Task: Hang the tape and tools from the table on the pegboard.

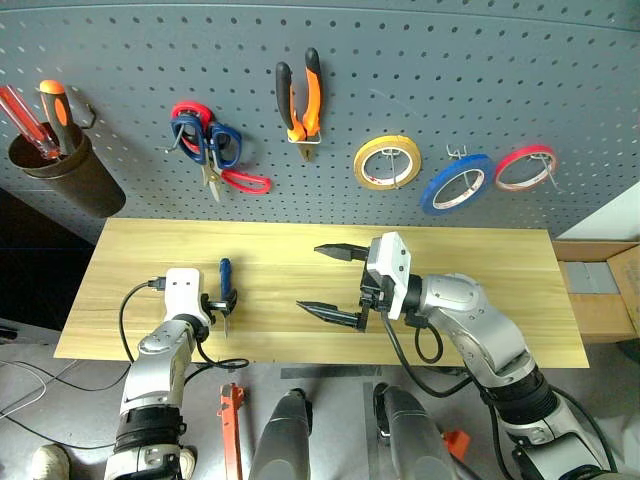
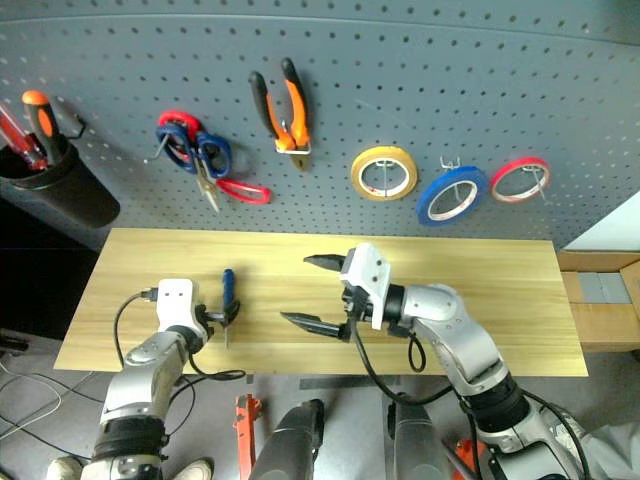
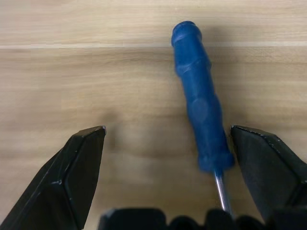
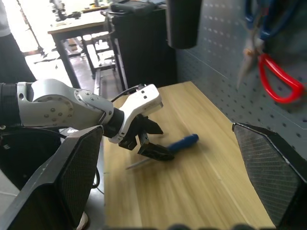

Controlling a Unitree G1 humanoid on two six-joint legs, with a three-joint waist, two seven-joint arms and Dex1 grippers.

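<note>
Left gripper (image 3: 168,143) fingers apart, straddling blue-handled screwdriver (image 3: 201,115) on table (image 1: 500,270); right gripper (image 1: 335,285) at 3 o'clock, spread, empty.

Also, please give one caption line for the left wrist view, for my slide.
Open left pincer straddling the blue-handled screwdriver lying on the wooden table.
</note>
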